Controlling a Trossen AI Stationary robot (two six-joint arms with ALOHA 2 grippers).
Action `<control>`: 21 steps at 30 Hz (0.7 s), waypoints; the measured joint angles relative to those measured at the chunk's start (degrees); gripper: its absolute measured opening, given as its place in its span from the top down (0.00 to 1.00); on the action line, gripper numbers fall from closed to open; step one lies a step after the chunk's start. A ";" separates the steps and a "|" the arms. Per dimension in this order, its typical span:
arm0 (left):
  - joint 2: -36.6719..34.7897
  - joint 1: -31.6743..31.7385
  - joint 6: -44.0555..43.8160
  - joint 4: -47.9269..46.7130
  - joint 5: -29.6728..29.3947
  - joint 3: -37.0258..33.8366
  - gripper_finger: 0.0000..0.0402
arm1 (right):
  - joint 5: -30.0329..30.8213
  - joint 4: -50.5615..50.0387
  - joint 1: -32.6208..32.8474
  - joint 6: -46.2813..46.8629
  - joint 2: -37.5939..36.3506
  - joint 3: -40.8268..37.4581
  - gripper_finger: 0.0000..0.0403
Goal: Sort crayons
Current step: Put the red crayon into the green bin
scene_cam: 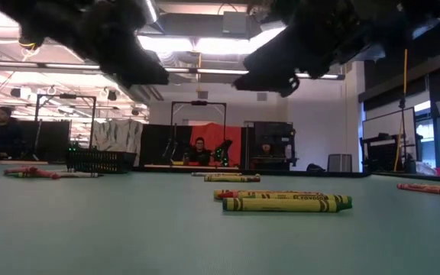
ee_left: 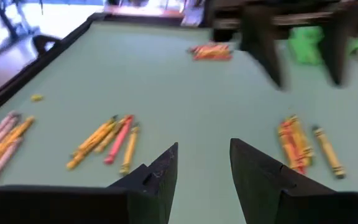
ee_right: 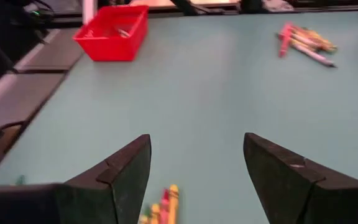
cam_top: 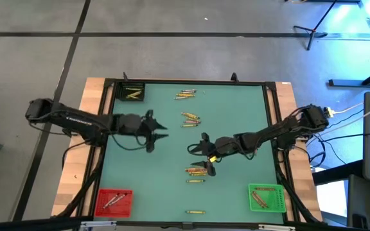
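Note:
Crayons lie in loose groups on the green mat: one group [cam_top: 185,95] at the far side, one [cam_top: 190,119] near the middle, one [cam_top: 196,171] nearer the front, and a single crayon [cam_top: 194,211] by the front edge. My left gripper [cam_top: 162,131] hovers left of the middle, open and with nothing between its fingers [ee_left: 160,180]. My right gripper [cam_top: 196,149] hovers open just beyond the front group, whose tips [ee_right: 160,208] show between its fingers. Both stand above the mat in the low view.
A black bin [cam_top: 133,93] with yellow crayons stands at the far left corner. A red bin [cam_top: 113,202] is at the near left and a green bin [cam_top: 266,197] at the near right, both with crayons. People sit beyond the table [scene_cam: 198,151].

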 joint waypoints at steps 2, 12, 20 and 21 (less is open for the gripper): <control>0.00 -3.19 -1.15 6.90 -1.99 -3.59 0.68 | 2.66 -5.05 0.00 0.00 -3.01 0.00 0.37; 5.30 -14.20 -5.99 31.36 -13.00 -15.21 0.68 | 8.54 -36.48 -4.56 12.45 -19.67 0.03 0.37; 17.59 -18.83 -6.63 43.29 -15.86 -15.33 0.68 | 6.49 -61.51 -12.68 22.63 -25.21 0.04 0.37; 18.89 -19.11 -6.63 44.42 -15.87 -15.33 0.68 | 6.09 -64.33 -13.52 23.71 -25.21 0.04 0.37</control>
